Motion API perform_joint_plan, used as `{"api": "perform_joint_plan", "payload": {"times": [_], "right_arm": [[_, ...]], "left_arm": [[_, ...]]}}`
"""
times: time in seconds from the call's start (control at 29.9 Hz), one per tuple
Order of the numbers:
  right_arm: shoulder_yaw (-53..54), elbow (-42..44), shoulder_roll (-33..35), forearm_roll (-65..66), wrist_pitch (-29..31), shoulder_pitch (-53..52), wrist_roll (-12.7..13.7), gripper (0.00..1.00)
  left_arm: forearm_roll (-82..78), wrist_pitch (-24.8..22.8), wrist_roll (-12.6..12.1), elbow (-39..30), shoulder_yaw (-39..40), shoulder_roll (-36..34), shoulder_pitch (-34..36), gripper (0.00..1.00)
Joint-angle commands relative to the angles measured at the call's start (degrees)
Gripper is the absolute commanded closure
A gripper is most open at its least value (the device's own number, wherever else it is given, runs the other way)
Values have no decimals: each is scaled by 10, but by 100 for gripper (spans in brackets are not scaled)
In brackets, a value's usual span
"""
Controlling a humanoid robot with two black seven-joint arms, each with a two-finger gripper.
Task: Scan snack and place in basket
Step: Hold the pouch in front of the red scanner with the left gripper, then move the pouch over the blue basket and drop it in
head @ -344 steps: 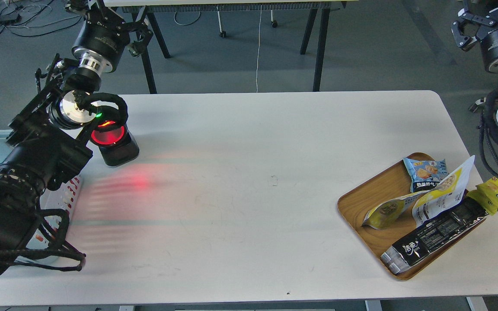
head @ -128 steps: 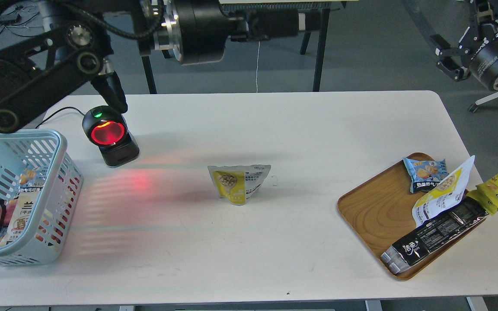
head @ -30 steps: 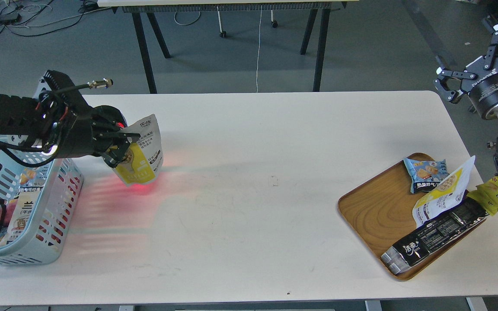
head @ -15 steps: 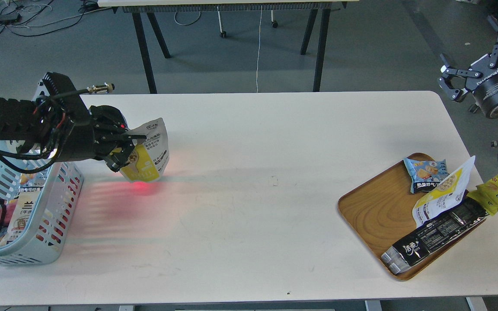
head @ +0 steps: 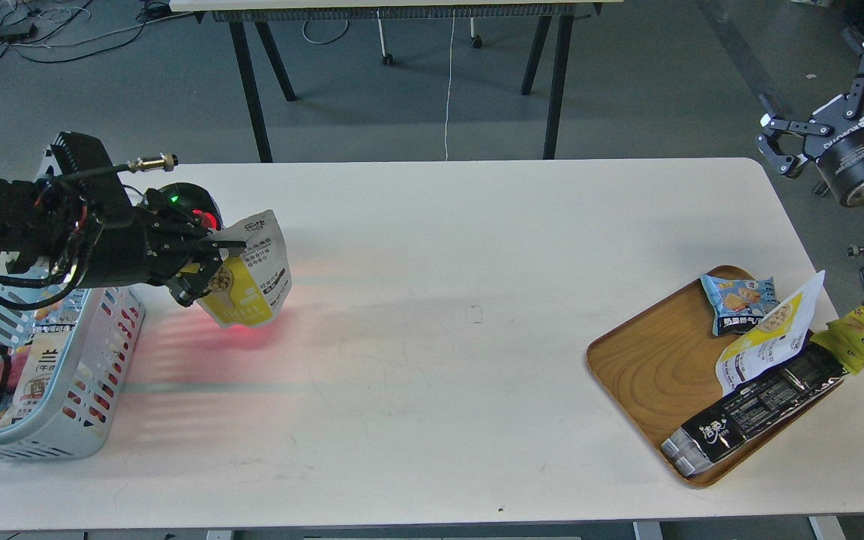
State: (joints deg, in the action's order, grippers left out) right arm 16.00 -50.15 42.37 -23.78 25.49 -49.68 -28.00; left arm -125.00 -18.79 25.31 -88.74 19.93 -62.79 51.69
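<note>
My left gripper [head: 211, 262] is shut on the snack [head: 256, 274], a yellow pouch with a white top. It holds the pouch upright above the table, right in front of the black scanner [head: 184, 206], whose red light falls on the pouch's bottom. The pale blue basket [head: 94, 375] stands at the table's left edge, below my left arm, with several packets inside. My right gripper [head: 822, 112] is open and empty, high beyond the table's right far corner.
A rectangular wooden tray [head: 649, 367] at the right holds a small blue packet [head: 739, 300], another yellow-and-white pouch [head: 769, 337] and a long black packet [head: 762, 405]. A yellow packet [head: 856, 341] lies at the table's right edge.
</note>
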Motion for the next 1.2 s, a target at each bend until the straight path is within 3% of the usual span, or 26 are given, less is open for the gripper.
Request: {"api": "perform_joint_plan", "payload": {"times": [0.0,0.73,0.84,0.94,1.17], "right_arm": [[0,-3,0,0,0,0,0,2],[1,-17,14,0,1,0,0,2],[6,-17,14,0,1,0,0,2],[7,-16,14,0,2,0,0,2],[6,-16,13,0,1,4,0,2]], "left_arm": [[0,0,-2,11,0,0,0,100],[0,6,3,16,8,0,4,100],[0,10,6,-1,28,-24,3,100],[0,23,27,-13,41,-63,3,100],[50,31,27,-16,86,-123,5,100]]}}
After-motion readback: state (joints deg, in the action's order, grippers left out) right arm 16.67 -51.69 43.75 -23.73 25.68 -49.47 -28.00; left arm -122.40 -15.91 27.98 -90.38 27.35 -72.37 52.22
